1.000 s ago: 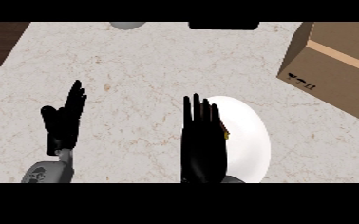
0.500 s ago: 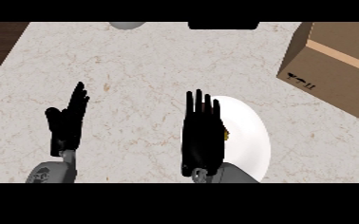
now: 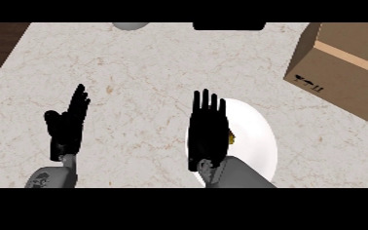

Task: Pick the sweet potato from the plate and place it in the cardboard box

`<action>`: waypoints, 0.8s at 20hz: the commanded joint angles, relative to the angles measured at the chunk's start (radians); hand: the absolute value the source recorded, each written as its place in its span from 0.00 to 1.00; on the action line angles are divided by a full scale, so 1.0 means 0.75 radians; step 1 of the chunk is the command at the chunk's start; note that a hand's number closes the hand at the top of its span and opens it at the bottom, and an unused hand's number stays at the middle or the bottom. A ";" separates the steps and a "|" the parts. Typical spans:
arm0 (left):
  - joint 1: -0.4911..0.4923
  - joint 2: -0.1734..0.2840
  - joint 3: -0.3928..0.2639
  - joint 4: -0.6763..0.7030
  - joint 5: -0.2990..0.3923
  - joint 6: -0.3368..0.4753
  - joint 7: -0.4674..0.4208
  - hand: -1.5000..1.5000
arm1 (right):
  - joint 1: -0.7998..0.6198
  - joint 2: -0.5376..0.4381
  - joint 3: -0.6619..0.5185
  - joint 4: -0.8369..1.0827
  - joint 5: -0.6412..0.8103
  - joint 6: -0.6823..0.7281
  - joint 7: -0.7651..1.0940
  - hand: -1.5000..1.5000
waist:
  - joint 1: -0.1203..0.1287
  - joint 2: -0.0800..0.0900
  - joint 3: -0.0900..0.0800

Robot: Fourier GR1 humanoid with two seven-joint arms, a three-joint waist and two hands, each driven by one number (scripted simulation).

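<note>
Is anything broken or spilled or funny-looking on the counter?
Nothing stands out. The white plate sits flat on the counter, and the cardboard box at the right looks whole. The right hand is open over the plate, hiding most of the sweet potato. The left hand rests open.

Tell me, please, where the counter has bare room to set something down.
Bare counter lies between the left hand and right hand, and from both up to the far edge. Crowded: the plate under the right hand, and the cardboard box at right.
</note>
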State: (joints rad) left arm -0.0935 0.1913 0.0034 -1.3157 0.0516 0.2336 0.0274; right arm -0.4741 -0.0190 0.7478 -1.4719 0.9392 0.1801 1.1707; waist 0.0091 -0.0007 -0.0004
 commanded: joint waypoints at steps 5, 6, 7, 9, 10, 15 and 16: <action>-0.078 -0.018 0.019 0.064 -0.019 0.014 0.001 0.50 | -0.087 0.024 0.011 0.124 -0.064 -0.010 0.231 0.00 | 0.001 0.004 0.000; 0.013 -0.026 0.009 0.018 -0.022 0.010 -0.035 0.50 | 0.046 0.024 0.014 0.073 0.027 -0.032 0.158 0.00 | -0.008 0.000 0.000; -0.005 -0.043 -0.035 0.019 -0.048 0.005 -0.018 0.50 | -0.016 0.024 -0.001 0.125 -0.015 -0.033 0.168 0.00 | -0.003 0.001 0.000; 0.109 -0.034 -0.017 -0.037 -0.031 -0.005 -0.060 0.50 | 0.064 0.024 -0.005 0.084 0.044 -0.059 0.133 0.00 | -0.004 -0.001 0.000; 0.021 -0.041 0.005 -0.009 -0.029 0.019 -0.025 0.50 | 0.034 0.024 -0.052 0.084 0.048 0.002 0.132 0.00 | -0.010 0.000 0.000; 0.023 0.009 0.026 -0.076 -0.027 -0.011 0.069 0.50 | -0.019 0.024 -0.024 0.176 -0.004 -0.076 0.114 0.00 | -0.001 0.000 0.001; 0.083 -0.038 -0.006 -0.099 -0.053 0.018 0.007 0.50 | -0.021 0.024 -0.077 0.231 0.022 -0.084 0.039 0.00 | -0.001 0.000 0.001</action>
State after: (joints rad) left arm -0.0671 0.1822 0.0136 -1.3489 0.0333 0.2267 0.0334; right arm -0.4635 -0.0134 0.7160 -1.3455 0.9547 0.1248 1.1160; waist 0.0074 -0.0002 0.0000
